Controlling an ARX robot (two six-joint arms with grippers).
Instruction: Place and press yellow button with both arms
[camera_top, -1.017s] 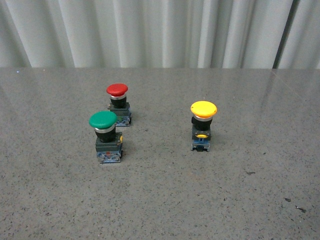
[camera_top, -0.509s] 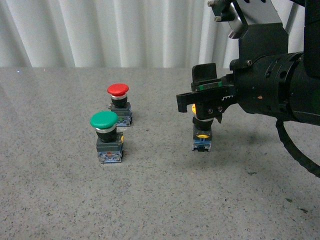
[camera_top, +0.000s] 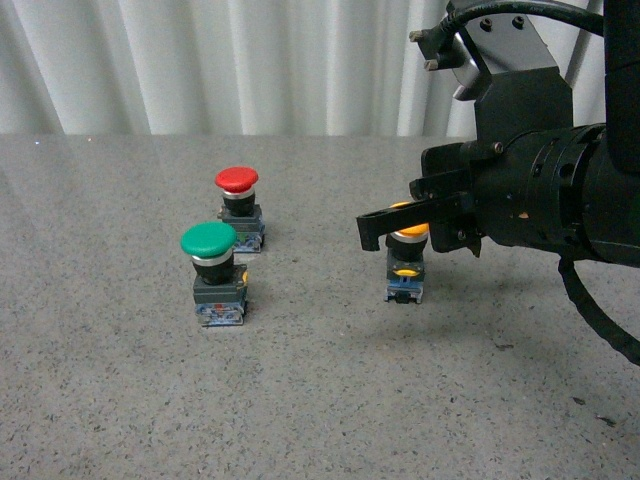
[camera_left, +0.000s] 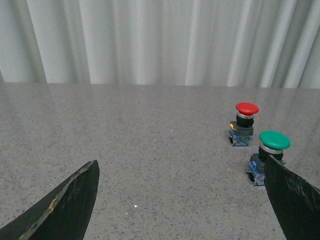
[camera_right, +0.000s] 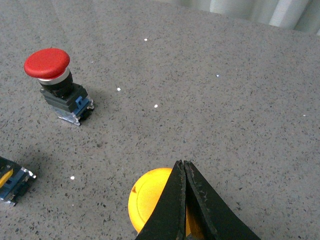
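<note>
The yellow button (camera_top: 407, 262) stands upright on the grey table, right of centre. Its yellow cap (camera_right: 148, 202) shows in the right wrist view, partly hidden. My right gripper (camera_top: 372, 226) is shut and empty, with its fingertips (camera_right: 182, 166) pressed together right over the cap. I cannot tell whether they touch it. My left gripper (camera_left: 180, 200) is open and empty, well above bare table to the left of the buttons. Its two dark fingers (camera_left: 65, 202) frame the left wrist view. The left arm is out of the front view.
A green-capped button (camera_top: 214, 273) stands left of centre, with a red-capped button (camera_top: 239, 205) behind it. Both also show in the left wrist view, the green-capped button (camera_left: 269, 152) and the red-capped button (camera_left: 244, 123). A white curtain (camera_top: 250, 60) hangs behind the table.
My right arm came into view from the right. Its gripper, open half a second ago, is now shut and sits lower over the yellow cap. The buttons have not moved.
</note>
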